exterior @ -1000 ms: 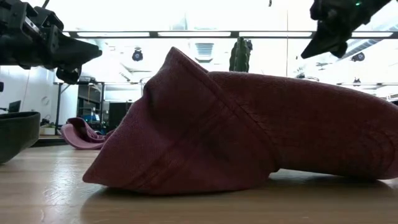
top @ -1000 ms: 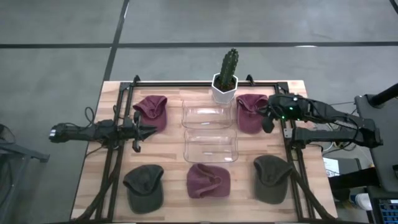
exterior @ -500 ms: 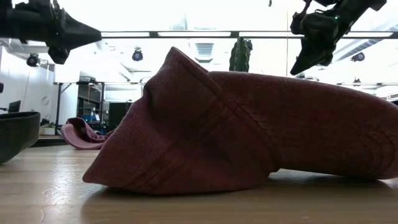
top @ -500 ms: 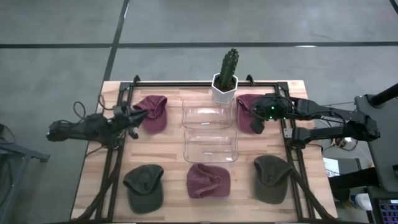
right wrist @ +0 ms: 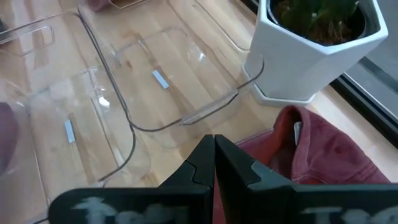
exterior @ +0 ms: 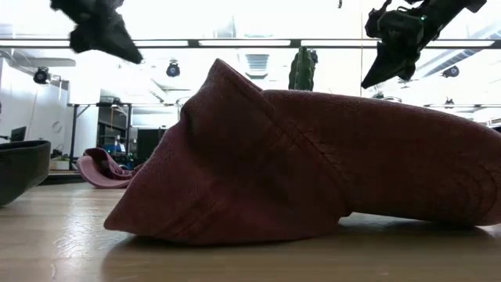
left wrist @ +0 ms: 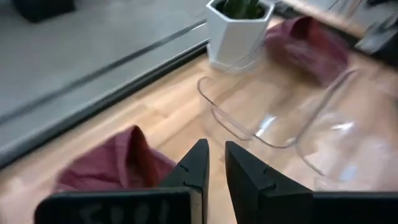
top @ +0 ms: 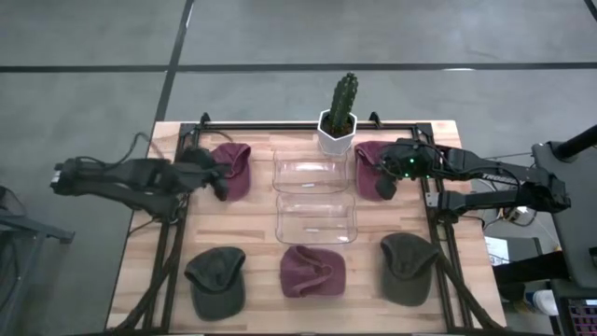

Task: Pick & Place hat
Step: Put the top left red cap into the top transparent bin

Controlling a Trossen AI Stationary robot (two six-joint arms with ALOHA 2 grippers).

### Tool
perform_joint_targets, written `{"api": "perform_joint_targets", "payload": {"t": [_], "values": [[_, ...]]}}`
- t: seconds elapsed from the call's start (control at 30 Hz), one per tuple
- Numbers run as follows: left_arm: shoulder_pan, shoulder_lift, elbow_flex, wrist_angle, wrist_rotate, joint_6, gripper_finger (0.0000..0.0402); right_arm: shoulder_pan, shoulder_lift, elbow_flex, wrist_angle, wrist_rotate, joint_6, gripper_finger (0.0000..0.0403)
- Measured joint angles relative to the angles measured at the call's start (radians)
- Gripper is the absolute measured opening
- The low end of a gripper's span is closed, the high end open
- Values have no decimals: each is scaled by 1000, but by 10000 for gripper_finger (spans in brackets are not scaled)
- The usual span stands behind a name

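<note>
On the near edge of the wooden counter (top: 256, 219) lie three hats in a row: a dark green hat (top: 215, 278) at the left, a maroon hat (top: 312, 272) in the middle, and another dark green hat (top: 407, 267) at the right. In the low view the middle maroon hat fills most of the picture, resting flat on the wood.

Farther in, two clear plastic bins stand one behind the other in the middle of the counter, the nearer bin (top: 316, 219) and the farther bin (top: 309, 174), both with nothing inside.

At the far left lies a maroon hat (top: 231, 169). The left gripper (top: 216, 180) hangs above its near-left edge, its fingers (left wrist: 196, 168) held a narrow slit apart with nothing between them.

At the far right lies another maroon hat (top: 371, 166), just beside the white pot of a cactus (top: 340, 114) that stands at the far edge. The right gripper (top: 383, 184) hovers over this hat, its fingers (right wrist: 202, 158) pressed together and holding nothing, with the hat's red cloth directly beneath them in the right wrist view.
</note>
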Motion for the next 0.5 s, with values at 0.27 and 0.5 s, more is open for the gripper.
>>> {"api": "perform_joint_targets", "payload": {"t": [0.27, 0.5], "values": [[28, 141, 81, -64, -54, -105, 43, 0, -12, 0, 0, 0, 0, 9], [45, 159, 71, -388, -63, -550, 43, 0, -30, 0, -1, 0, -8, 9]]}}
